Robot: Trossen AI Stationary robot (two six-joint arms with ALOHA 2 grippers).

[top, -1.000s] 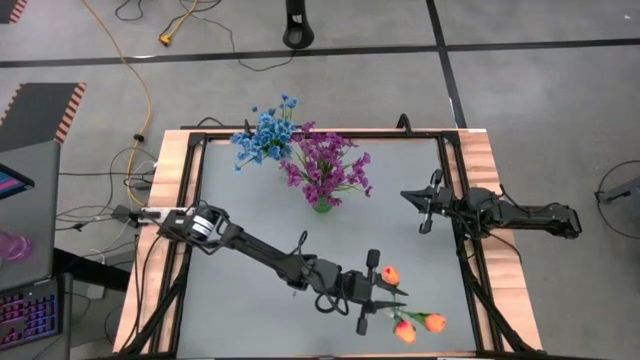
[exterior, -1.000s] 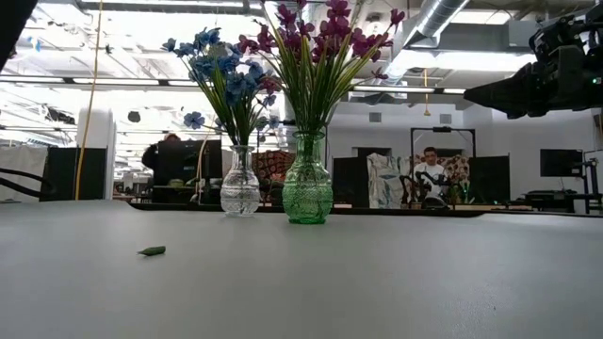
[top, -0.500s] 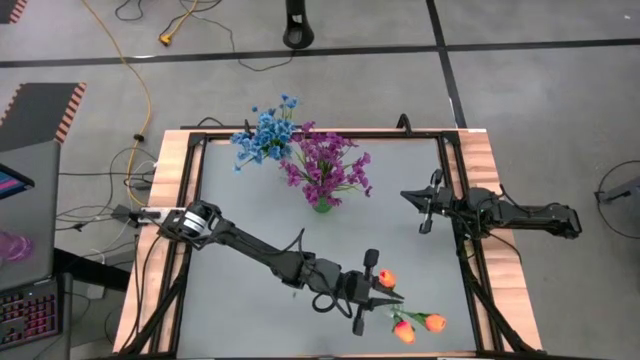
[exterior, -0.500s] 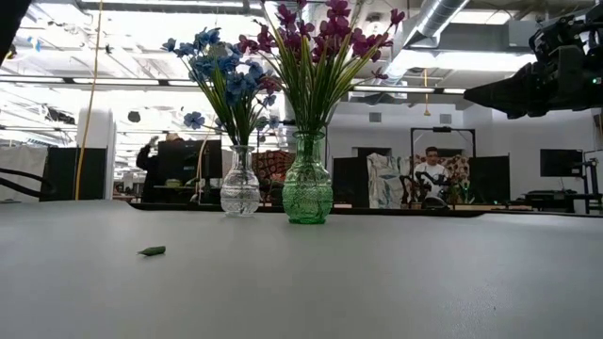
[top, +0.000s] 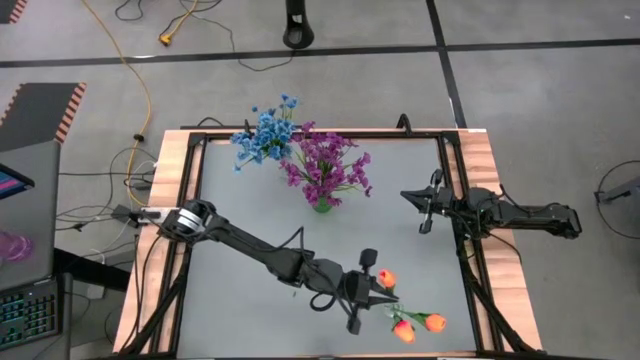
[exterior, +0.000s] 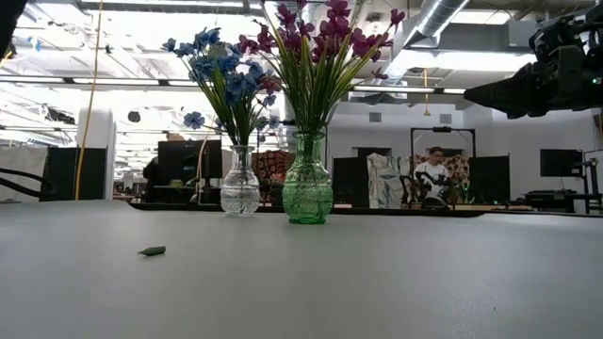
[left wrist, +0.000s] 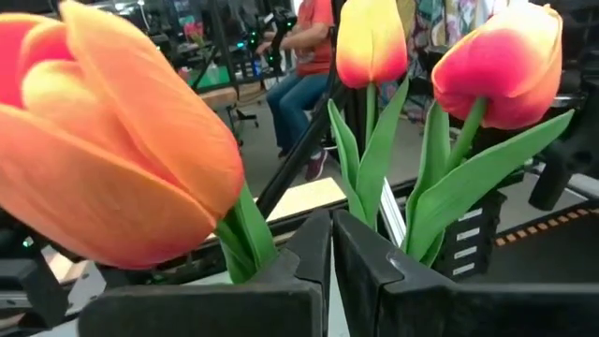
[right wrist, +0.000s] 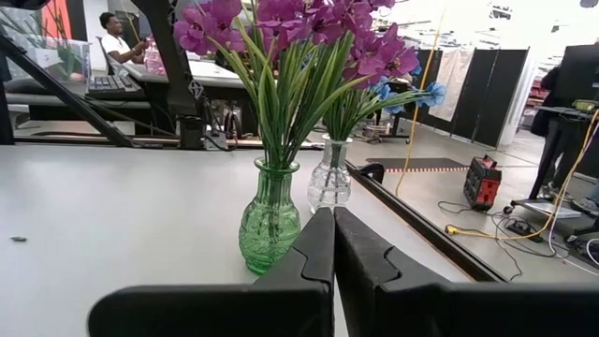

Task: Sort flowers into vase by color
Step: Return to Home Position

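The left gripper is held high by the edge of the table that is far from the two vases. Its fingers are pressing tight together and holding nothing. The orange tulips are standing up just past its tips. The right gripper is waiting by the table's right side, pinched closed and empty too. The blue flowers are sitting in a clear vase. Right beside it, the purple flowers are sitting in a green vase. A little green scrap is lying on the table.
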